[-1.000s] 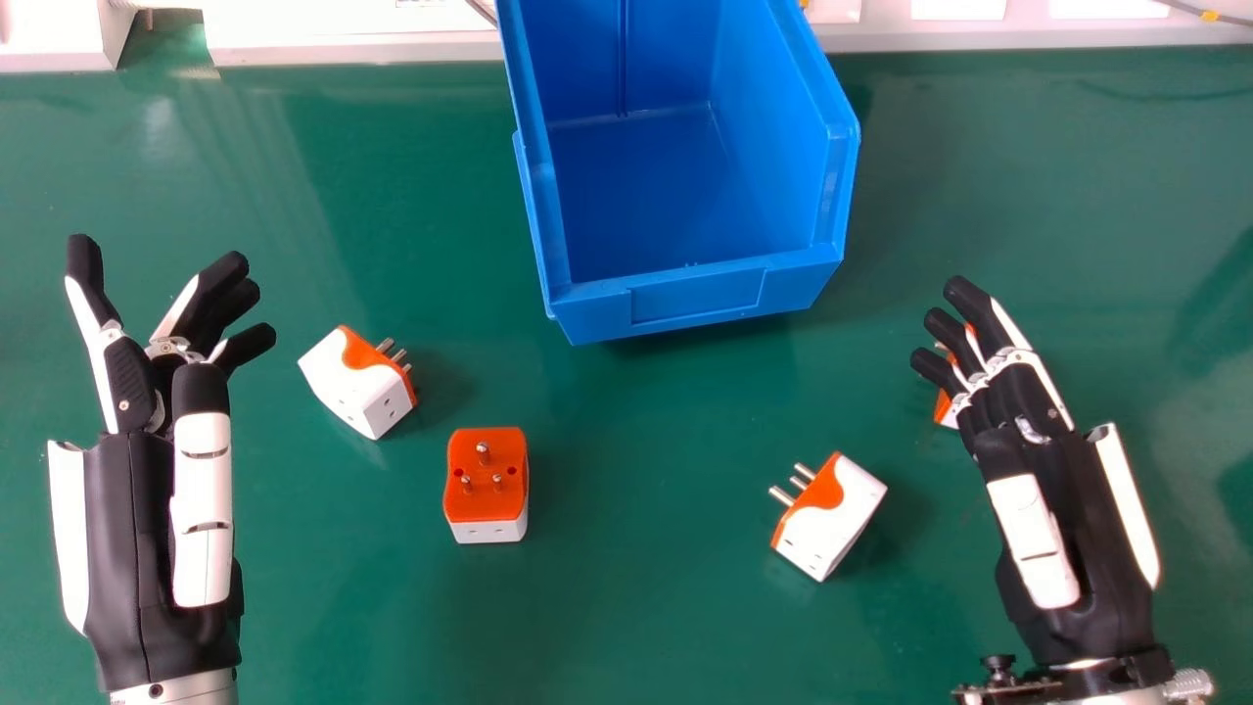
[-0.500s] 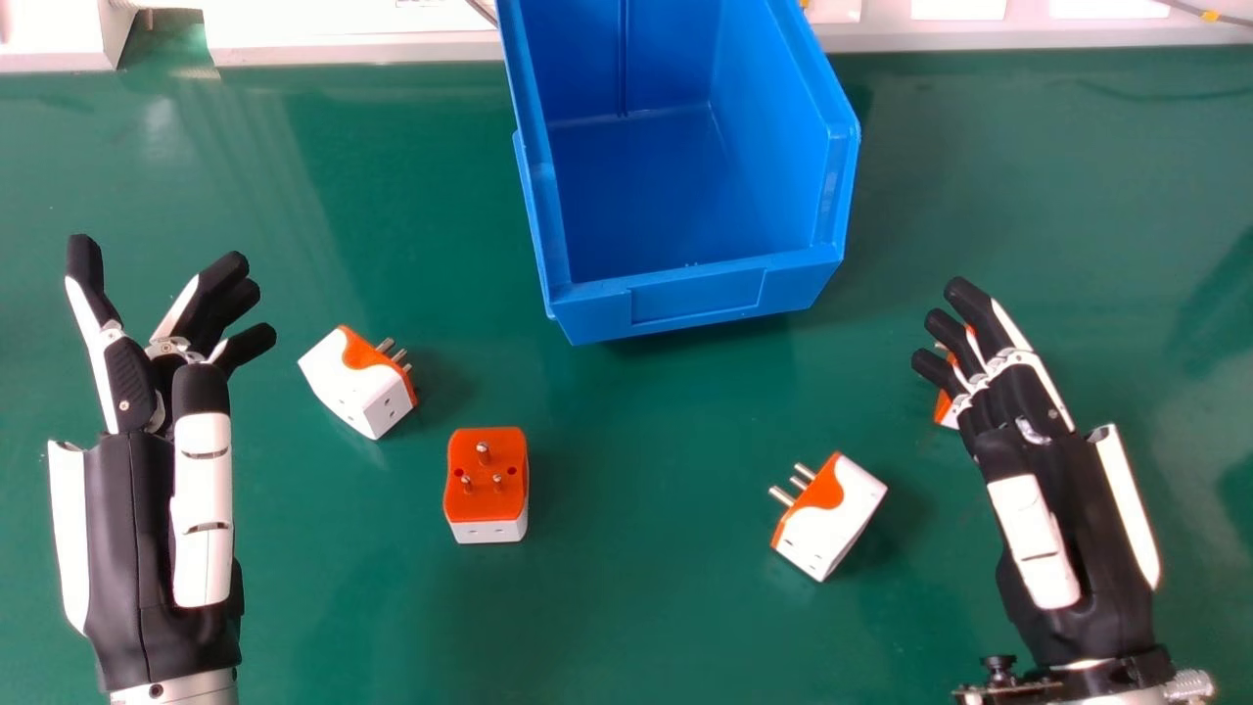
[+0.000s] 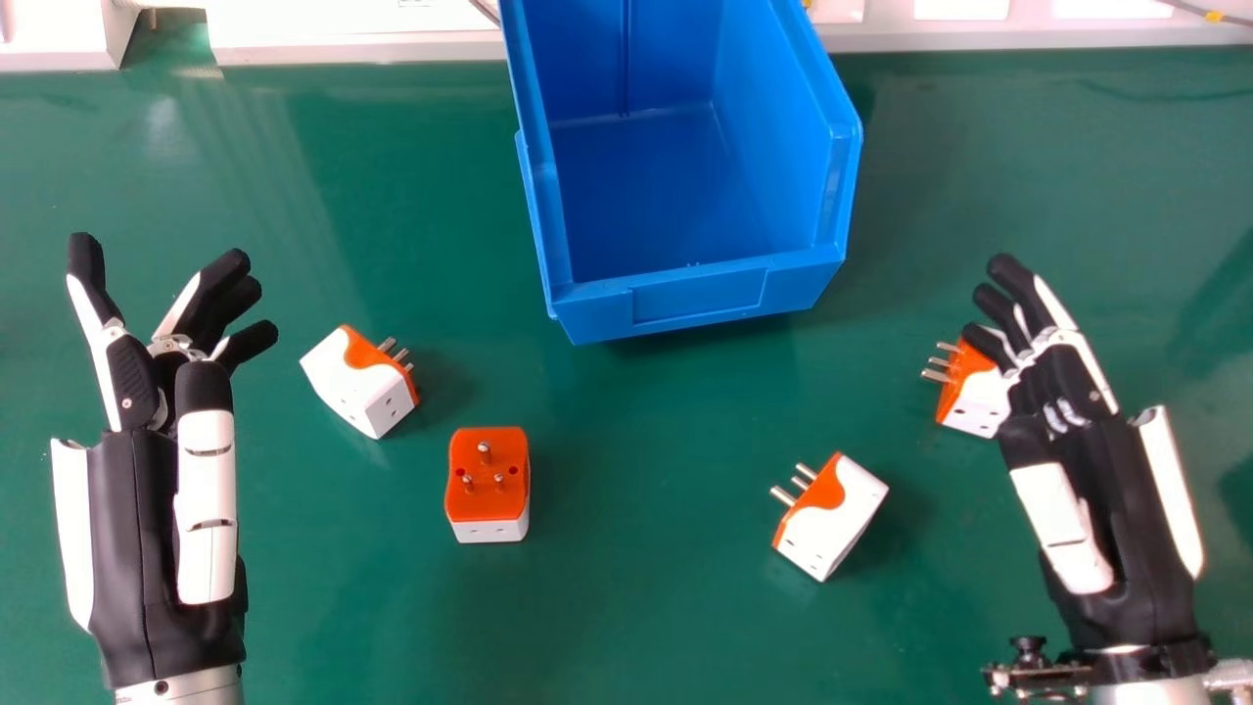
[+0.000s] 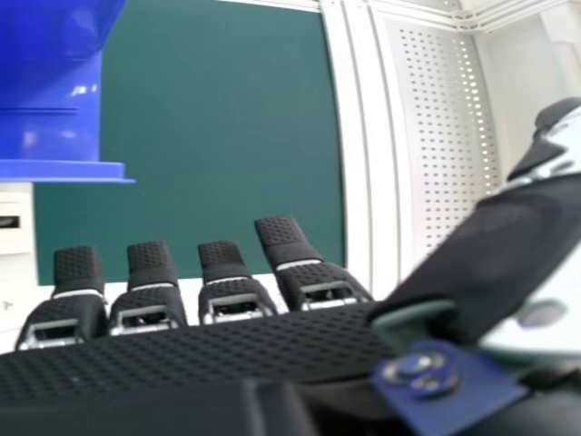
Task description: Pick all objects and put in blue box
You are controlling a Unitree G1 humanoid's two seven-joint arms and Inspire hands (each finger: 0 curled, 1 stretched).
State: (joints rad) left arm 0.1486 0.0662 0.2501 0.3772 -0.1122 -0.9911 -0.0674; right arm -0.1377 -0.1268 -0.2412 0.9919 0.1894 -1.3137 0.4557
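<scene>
At the head view's left, my left hand [image 3: 162, 377] is open, left of a white and orange plug adapter [image 3: 360, 384]. A second adapter [image 3: 487, 485] stands prongs up, closer to the near edge. A third [image 3: 828, 517] lies tilted right of centre. My open right hand [image 3: 1062, 377] is above the fourth adapter [image 3: 976, 392], partly covering its right side; whether they touch I cannot tell. The blue box [image 3: 700, 294] stands at the far middle, with nothing inside the part that shows. In the right hand view, my right hand [image 4: 182, 354] has extended fingers, and the blue box [image 4: 54, 171] is visible.
The green table [image 3: 626, 607] carries all of these things. White equipment [image 3: 362, 44] runs along its far edge. In the right hand view, a perforated white panel [image 4: 440, 136] stands beyond the table's border.
My right hand has moved to the right and slightly toward the far side, uncovering more of the fourth adapter. The left hand and the adapters have stayed in place.
</scene>
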